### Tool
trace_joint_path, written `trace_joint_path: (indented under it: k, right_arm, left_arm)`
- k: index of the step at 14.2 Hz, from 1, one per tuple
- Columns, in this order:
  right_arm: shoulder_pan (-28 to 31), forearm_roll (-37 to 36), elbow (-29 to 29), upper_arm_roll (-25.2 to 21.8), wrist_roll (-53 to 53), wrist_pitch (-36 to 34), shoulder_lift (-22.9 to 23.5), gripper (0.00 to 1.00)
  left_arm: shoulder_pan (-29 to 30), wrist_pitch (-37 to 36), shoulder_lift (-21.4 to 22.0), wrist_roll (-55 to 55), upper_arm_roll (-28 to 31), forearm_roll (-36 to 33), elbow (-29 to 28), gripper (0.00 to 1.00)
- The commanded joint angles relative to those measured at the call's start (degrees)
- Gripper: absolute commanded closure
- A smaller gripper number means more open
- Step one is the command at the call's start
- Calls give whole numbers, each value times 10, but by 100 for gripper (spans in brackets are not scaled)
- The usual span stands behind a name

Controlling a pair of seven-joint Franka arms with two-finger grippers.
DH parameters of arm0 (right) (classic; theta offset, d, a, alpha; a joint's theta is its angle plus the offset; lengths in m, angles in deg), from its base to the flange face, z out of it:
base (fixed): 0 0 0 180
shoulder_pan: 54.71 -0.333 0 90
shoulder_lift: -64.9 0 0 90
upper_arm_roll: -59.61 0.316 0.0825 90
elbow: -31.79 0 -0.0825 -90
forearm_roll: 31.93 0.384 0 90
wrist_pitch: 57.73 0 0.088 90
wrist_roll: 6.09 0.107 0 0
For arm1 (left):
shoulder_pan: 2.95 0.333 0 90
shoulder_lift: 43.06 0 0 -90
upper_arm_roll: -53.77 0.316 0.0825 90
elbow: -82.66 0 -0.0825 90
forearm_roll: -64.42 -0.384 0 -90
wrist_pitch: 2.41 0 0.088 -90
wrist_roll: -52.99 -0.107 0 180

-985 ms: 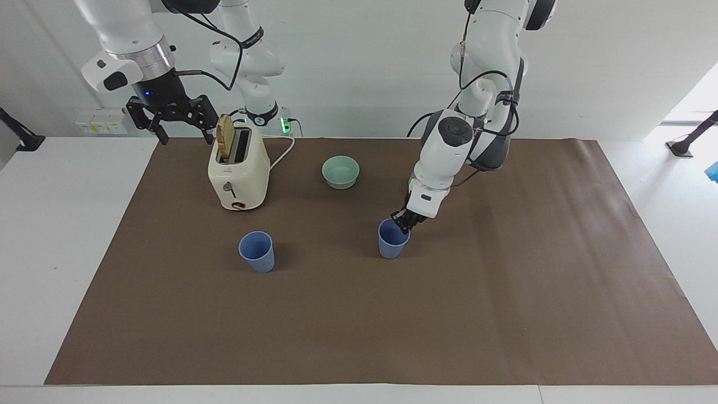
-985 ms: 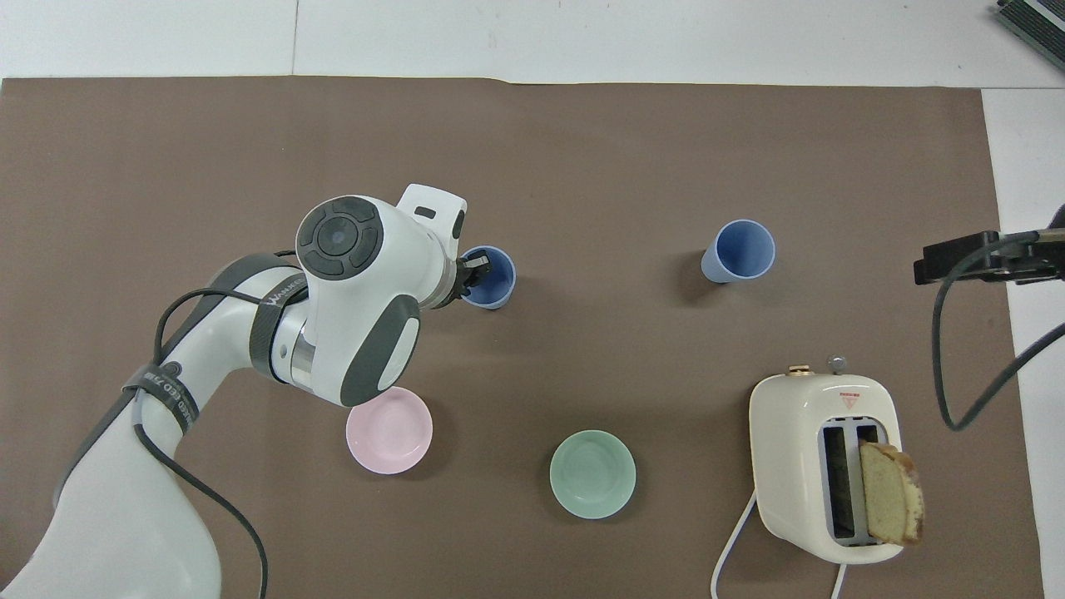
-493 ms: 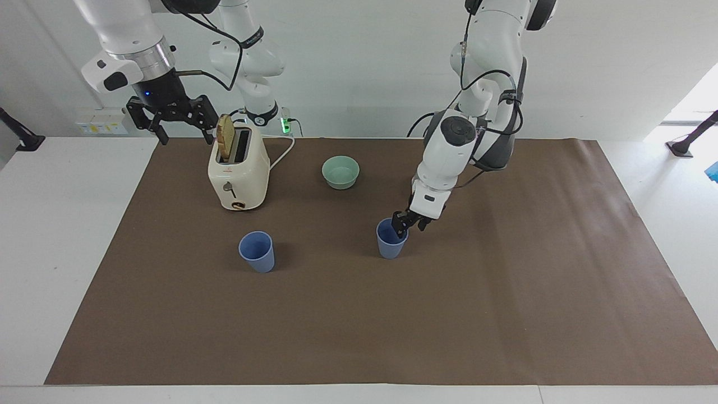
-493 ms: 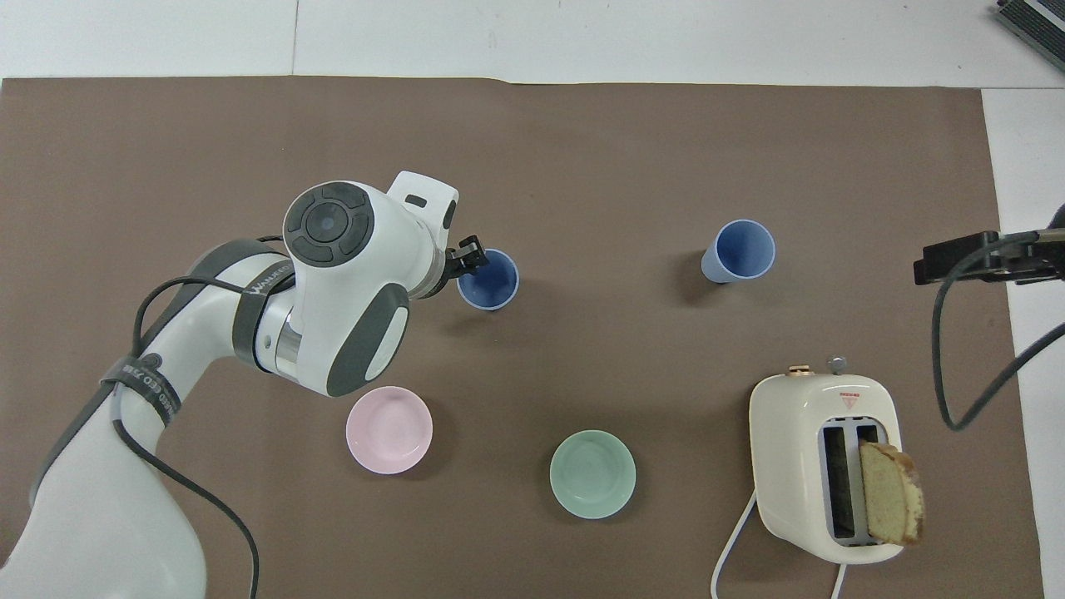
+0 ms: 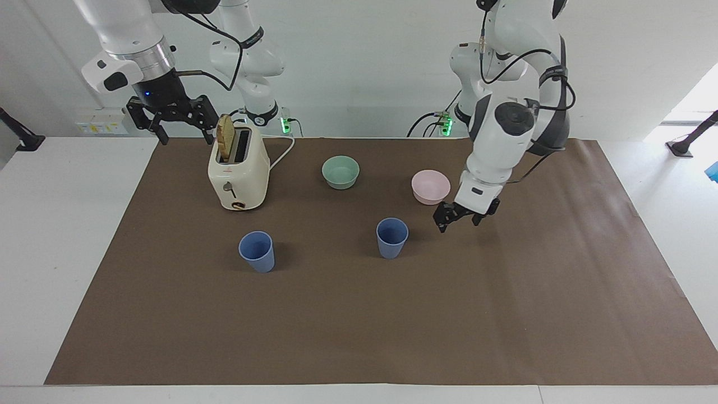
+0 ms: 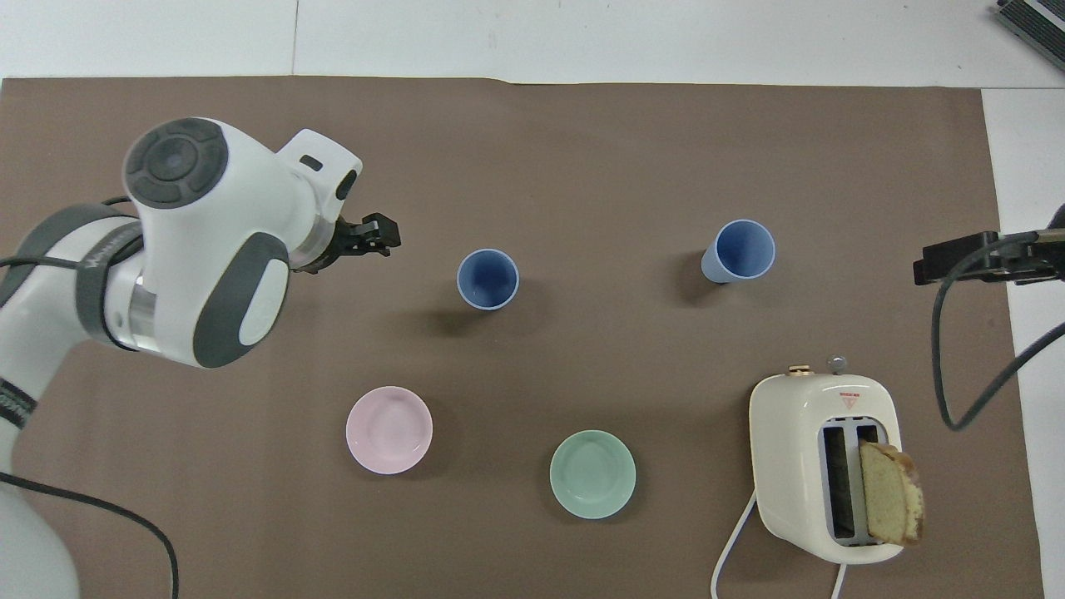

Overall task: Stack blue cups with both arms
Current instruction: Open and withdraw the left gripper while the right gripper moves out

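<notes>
counter point(image 5: 505, 314): two blue cups mid-mat, upright, apart, unstacked | left gripper point(image 5: 459, 217) jaws open, empty, over mat beside one blue cup point(image 5: 392, 238) | right gripper point(image 5: 171, 119) open, waiting near toaster point(image 5: 238, 168) corner, must grasp other blue cup point(image 5: 257, 251)

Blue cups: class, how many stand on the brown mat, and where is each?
2. One blue cup stands upright mid-mat, beside the left pincer. The other blue cup stands toward the right arm's end, farther from the robots than the toaster. None looks hidden.

White table point(image 5: 67, 235) under a brown mat point(image 5: 359, 325) bearing two blue cups point(image 5: 392, 238), pink bowl point(image 5: 430, 187), green bowl point(image 5: 340, 171), toaster point(image 5: 238, 171)
</notes>
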State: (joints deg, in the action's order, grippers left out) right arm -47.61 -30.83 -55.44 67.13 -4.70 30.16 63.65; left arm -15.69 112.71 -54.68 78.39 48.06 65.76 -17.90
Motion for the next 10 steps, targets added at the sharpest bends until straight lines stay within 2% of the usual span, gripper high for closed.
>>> trace_joint_path:
  k: [1,2,4,5,7,10]
  right_arm:
    - [5,14,-21,2,-11,11,-11,0]
    - [5,28,-33,1,-15,28,-11,0]
    - [3,48,-92,1,-11,117,-10,0]
    - [-2,48,-101,1,-12,144,-4,0]
    - [-9,48,-101,1,-9,160,15,0]
    - [-9,48,-105,1,-9,190,55,0]
  left_arm:
    - [51,-63,51,-134,-5,-7,-10,0]
    - [63,-79,61,-177,-5,-7,-10,0]
    - [69,-110,87,-224,-3,-7,-8,0]
    - [83,-124,99,-244,-1,-7,-6,0]
    - [111,-150,127,-294,-1,-7,-5,0]
    - [122,-168,148,-297,1,-8,2,0]
